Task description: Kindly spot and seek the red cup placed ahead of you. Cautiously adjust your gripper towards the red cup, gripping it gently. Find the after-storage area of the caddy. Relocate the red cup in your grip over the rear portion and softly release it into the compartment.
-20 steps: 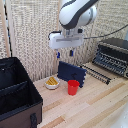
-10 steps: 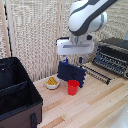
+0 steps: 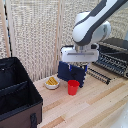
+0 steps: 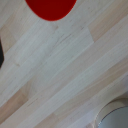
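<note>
Pale wood bench (image 3: 95, 107), slatted screen behind; cup (image 3: 73, 87) stands upright near the bench's middle, just beside the bowl (image 3: 52, 83), well apart from the caddy (image 3: 17, 97) at the exterior view's left. Gripper (image 3: 77, 70) hangs above and slightly behind the cup, not touching; fingers spread wide, so the jaws are open. I judge the cup light, thin plastic, smooth, easily tipped or squeezed; best taken across the wall near the rim, gentle force.

White arm (image 3: 92, 22) bent over w/ wrist pointed down; gripper (image 3: 76, 67) hung low, fingers wide open
</note>
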Motion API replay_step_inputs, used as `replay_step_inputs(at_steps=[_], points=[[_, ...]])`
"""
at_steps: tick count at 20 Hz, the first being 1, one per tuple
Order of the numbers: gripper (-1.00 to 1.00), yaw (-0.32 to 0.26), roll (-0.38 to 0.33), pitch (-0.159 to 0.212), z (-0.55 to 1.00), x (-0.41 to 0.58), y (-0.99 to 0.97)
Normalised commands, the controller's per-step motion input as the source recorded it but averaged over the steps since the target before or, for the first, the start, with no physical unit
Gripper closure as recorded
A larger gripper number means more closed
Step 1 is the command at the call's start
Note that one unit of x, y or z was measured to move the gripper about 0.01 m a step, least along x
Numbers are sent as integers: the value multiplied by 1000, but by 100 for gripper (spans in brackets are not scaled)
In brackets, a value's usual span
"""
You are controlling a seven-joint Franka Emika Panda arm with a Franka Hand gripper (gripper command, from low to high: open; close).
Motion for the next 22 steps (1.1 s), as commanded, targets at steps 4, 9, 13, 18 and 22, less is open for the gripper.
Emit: replay_step_inputs(at_steps=[4,9,13,18,22], points=[[-100,-144,32,31,-426,-134,-256],[-100,-131,7,53,-396,-264,-182],[-100,-114,0,33,-375,-151,-54],[-100,-48,0,-13,-333,184,17],[-100,-31,0,0,-252,50,84]])
